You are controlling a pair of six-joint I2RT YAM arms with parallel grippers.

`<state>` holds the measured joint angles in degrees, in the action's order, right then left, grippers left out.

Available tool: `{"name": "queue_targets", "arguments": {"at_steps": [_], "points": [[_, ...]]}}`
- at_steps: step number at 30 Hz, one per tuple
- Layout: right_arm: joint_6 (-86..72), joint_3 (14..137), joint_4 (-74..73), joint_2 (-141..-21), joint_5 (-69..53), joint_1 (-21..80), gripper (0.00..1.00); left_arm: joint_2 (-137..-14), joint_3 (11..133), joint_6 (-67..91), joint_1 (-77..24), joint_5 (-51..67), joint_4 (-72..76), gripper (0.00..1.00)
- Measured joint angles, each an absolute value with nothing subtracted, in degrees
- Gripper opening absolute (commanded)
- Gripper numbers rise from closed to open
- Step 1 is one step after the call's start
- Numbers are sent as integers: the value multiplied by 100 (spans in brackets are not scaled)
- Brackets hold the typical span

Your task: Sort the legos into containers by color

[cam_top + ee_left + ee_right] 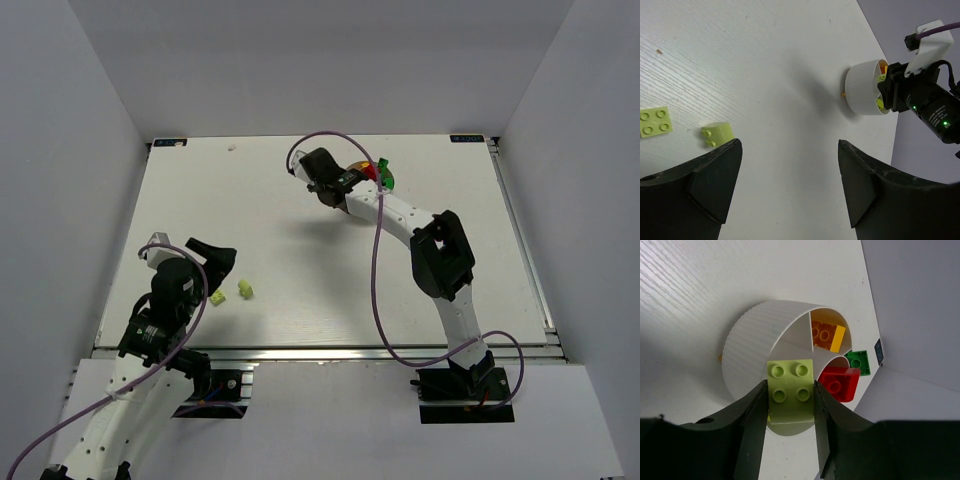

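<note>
Right gripper [790, 405] is clamped on a lime brick [790, 387], holding it over the near rim of the white dish [747, 347] at the table's [300, 230] one o'clock. Left gripper [788, 150] hangs at eight o'clock, jaws wide apart. An orange brick [827, 332], a red brick [840, 382] and a dark green brick [858, 361] show in the dish. A flat loose brick [655, 121] and a tipped loose brick [717, 134], both lime, lie just beside the left fingers.

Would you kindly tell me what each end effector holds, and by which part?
The right end effector grips a lime brick by its opposite side faces; the left end effector holds nothing.
</note>
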<state>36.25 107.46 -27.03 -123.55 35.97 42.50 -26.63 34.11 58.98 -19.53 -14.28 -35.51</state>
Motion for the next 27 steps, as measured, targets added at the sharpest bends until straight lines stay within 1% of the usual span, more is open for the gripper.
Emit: {"name": "queue_targets", "arguments": {"at_steps": [7,8,9,10,11,14,17,18,21,22,26,27], "points": [[3667,10748,-2700,-12383,3730,4244,0,-2563,3406,5900,-1953,-1428,-3553,86],[3667,10748,-2700,-12383,3732,4244,5,-2563,3406,5900,-1953,-1428,-3555,86],[3667,10748,-2700,-12387,3732,4241,7,-2563,3406,5900,-1953,-1428,-3555,86],[3667,10748,-2700,-12392,3732,4239,13,-2563,3406,5900,-1953,-1428,-3555,86],[3667,10748,-2703,-12398,3732,4239,21,-2563,3406,5900,-1953,-1428,-3555,86],[3667,10748,-2709,-12425,3730,4233,27,-2561,3406,5900,-1953,-1431,-3555,86],[3667,10750,-2711,-12427,3708,4219,30,-2561,3406,5902,-1953,-1431,-3555,86],[3667,10759,-2711,-12427,3704,4213,35,-2561,3406,5902,-1953,-1428,-3555,86],[3671,10768,-2709,-12427,3691,4200,37,-2561,3406,5902,-1953,-1428,-3555,86],[3680,10770,-2705,-12427,3691,4195,43,-2561,3406,5905,-1953,-1428,-3555,86],[3719,10781,-2698,-12427,3688,4189,45,-2561,3406,5905,-1953,-1428,-3555,86],[3732,10783,-2694,-12427,3688,4180,49,-2561,3406,5905,-1953,-1426,-3555,86]]}}
